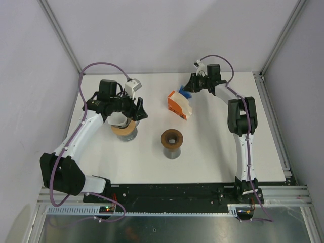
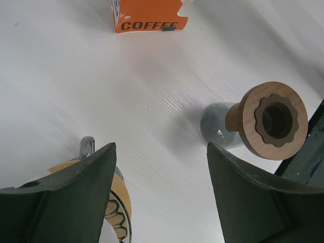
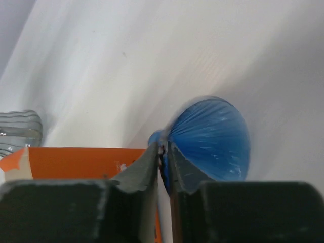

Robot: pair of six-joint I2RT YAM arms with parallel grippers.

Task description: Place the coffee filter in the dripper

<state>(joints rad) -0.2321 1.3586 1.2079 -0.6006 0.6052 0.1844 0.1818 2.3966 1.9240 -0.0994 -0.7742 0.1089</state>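
A: "Left tool (image 2: 161, 149): jaws apart, idle. Where's the filter?"

B: "In the orange box (image 1: 177, 107), far centre, I'd judge. Right tool (image 3: 163, 149) is pinched nearly together at the edge of the blue dripper (image 3: 212, 136) beside it; lift slowly."

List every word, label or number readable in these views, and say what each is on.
"COFFEE": black print on the orange box, left wrist view.
Top view: dark print on the same box, too small to read.
Right wrist view: no text in sight.
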